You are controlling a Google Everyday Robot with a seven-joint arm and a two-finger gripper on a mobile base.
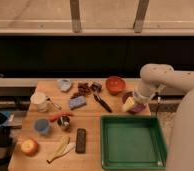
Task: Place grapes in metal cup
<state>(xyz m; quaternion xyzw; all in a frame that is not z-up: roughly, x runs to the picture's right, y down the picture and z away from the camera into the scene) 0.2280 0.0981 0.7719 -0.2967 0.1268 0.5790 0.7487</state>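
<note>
The robot's body fills the right edge and is cut off by the frame. Its arm (160,77) bends down to the gripper (132,105), which hangs low at the table's (92,119) right side, behind the tray (132,145). Its jaws stand apart, and I can make out nothing clamped between them. Right under it lies a purple thing (137,109) with a pale patch, partly covered and too blurred to name.

Containers: the green tray has nothing in it. The orange bowl (115,80) sits at the back, just left of the gripper, and its contents cannot be made out. The metal cup (64,123) stands upright toward the front left with a dark inside – nothing shows in it. A blue cup (41,126) is just beside it on the left, and a white mug (39,100) stands behind that one. A carrot (60,116) lies against the metal cup's far side.

The grapes (83,90) lie on the bare table at the back, left of the bowl and well apart from the gripper. They are a lumpy dark cluster – its long axis runs roughly left to right. Which end carries the stem cannot be told.
</note>
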